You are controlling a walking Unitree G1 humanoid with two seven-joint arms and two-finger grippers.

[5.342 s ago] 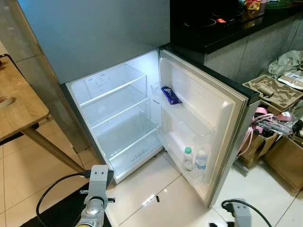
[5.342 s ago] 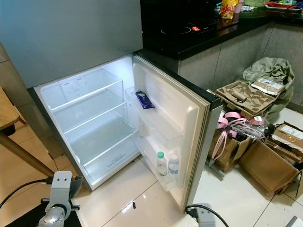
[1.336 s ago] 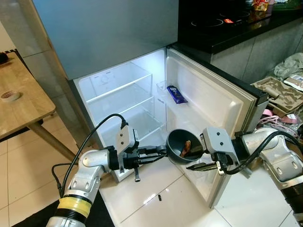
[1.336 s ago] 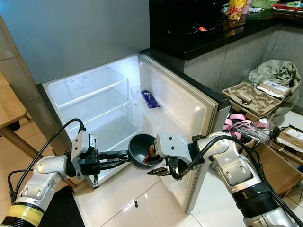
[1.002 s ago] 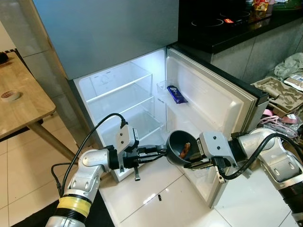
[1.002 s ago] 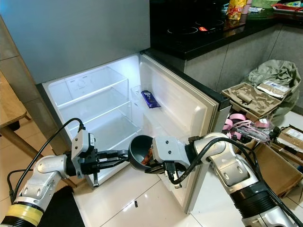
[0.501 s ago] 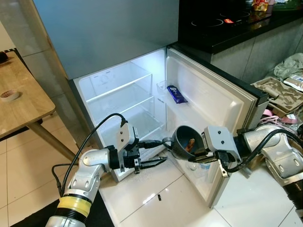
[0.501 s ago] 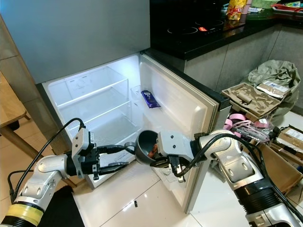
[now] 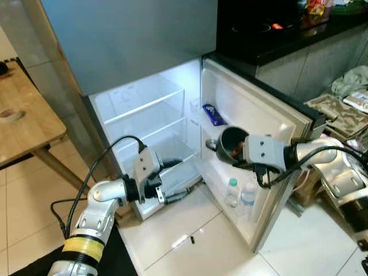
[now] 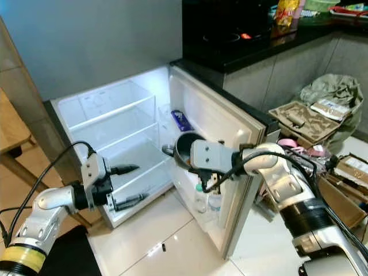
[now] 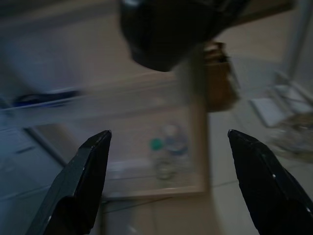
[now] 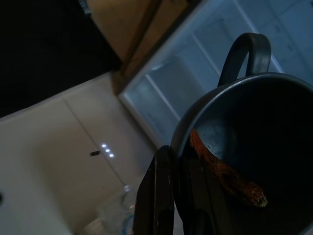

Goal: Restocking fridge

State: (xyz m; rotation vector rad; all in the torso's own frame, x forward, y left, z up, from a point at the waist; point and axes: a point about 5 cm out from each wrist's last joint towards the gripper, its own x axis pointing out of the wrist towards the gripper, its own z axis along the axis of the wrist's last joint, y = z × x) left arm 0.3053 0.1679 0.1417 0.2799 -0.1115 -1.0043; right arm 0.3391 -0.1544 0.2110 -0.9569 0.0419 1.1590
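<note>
On a pale tiled kitchen floor (image 9: 190, 221) stands a fridge (image 9: 149, 123) with bare shelves and its door (image 9: 253, 138) swung wide, a blue packet (image 9: 211, 114) and two water bottles (image 9: 240, 194) in the door racks. The right gripper (image 12: 168, 188), clamped on the rim of a dark pot (image 9: 233, 146) holding a reddish scrap of food, carries it in front of the door's middle rack, while the left gripper (image 10: 123, 185) hangs spread wide by the lower shelves. The step in hand looks like stowing the pot, which next calls for easing it level onto a shelf or rack before letting go.
</note>
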